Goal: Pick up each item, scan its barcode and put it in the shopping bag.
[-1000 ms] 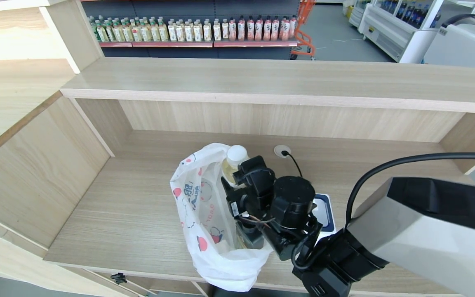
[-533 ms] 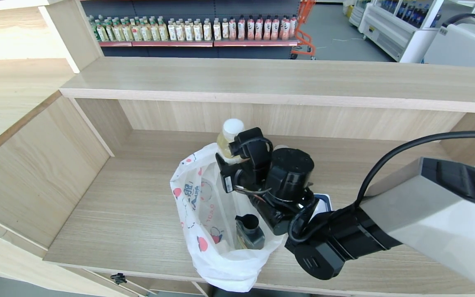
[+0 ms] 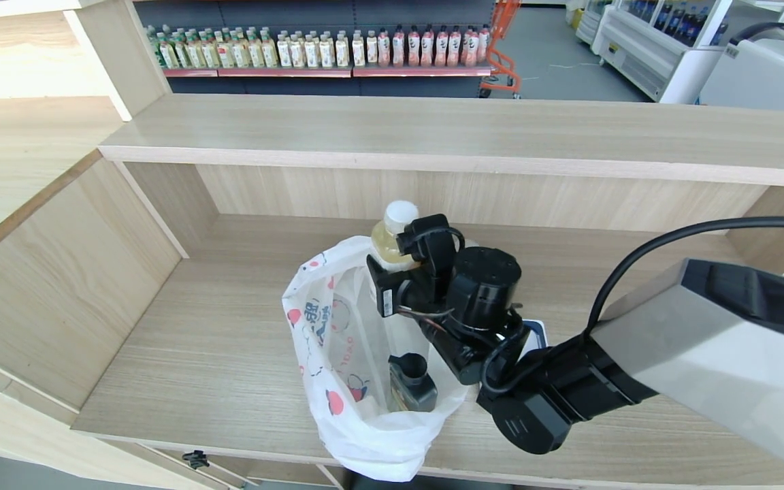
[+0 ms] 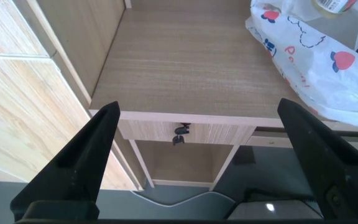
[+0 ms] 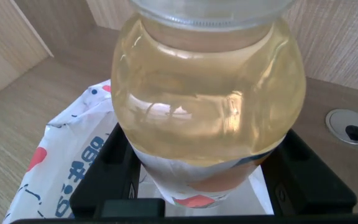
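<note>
1. One pale-yellow bottle (image 3: 392, 239), white cap up, is clamped in the right end effector (image 3: 403, 269) above the far rim of the white shopping bag (image 3: 337, 388) on the table (image 3: 215, 340). A dark container (image 3: 414, 382) stands inside the bag, and a blue-edged pad (image 3: 536, 333) lies just beside it.
2. Left wrist view: the left end effector (image 4: 201, 162) hangs before the table's front edge, fingers wide apart.
3. Right wrist view: black fingers press the bottle's label on both sides, over the bag's mouth; a cable grommet (image 5: 350, 127) sits beyond.

Bright, even light; soft shadows lie on the bench (image 3: 215, 354); small reflections shine on the bottle (image 5: 210, 106); the head view's edges bend.
</note>
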Controlling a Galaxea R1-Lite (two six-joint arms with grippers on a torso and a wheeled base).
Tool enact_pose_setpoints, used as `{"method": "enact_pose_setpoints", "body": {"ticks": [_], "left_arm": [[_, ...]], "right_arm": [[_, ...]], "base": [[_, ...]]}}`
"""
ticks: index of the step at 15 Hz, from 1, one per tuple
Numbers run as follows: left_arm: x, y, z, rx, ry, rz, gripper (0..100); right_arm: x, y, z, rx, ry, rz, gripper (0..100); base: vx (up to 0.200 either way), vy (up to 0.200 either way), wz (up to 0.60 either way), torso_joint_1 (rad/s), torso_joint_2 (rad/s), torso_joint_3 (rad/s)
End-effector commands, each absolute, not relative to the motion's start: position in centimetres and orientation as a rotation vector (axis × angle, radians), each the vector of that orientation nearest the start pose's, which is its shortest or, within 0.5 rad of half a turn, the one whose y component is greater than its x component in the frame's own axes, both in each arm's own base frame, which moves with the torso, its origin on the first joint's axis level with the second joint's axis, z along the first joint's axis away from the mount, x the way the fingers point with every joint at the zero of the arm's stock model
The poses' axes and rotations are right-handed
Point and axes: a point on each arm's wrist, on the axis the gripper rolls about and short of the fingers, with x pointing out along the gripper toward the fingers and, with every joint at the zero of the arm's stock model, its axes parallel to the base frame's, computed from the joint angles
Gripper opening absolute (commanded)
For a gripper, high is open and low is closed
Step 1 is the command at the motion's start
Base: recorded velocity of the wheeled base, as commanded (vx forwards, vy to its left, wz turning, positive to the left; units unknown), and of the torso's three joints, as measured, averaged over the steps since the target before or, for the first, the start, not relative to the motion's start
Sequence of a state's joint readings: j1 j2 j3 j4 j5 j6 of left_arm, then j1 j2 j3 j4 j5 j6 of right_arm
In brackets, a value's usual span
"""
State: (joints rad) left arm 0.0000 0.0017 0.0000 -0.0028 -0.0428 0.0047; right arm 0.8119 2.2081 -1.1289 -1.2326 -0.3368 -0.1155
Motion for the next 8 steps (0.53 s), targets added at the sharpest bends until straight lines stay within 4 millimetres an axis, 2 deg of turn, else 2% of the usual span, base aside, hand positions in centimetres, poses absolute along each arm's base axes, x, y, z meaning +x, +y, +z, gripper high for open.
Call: {"method": "enact_pose_setpoints", "body": {"ticks": [1, 8], "left_arm": [[-2.3, -0.1, 7.6, 0.005, -0.002, -0.043, 100], [-2.3, -0.1, 7.6, 0.005, -0.002, -0.043, 100]], "right_arm": [[30.3, 30.1, 13.3, -0.032, -0.143, 0.457, 0], [30.9, 28.5, 11.5, -0.038, -0.086, 0.446, 0]], "base": [[0.0, 0.0, 0.0, 0.0, 0.0, 0.0], [0.0, 0.0, 0.0, 0.0, 0.0, 0.0]]}}
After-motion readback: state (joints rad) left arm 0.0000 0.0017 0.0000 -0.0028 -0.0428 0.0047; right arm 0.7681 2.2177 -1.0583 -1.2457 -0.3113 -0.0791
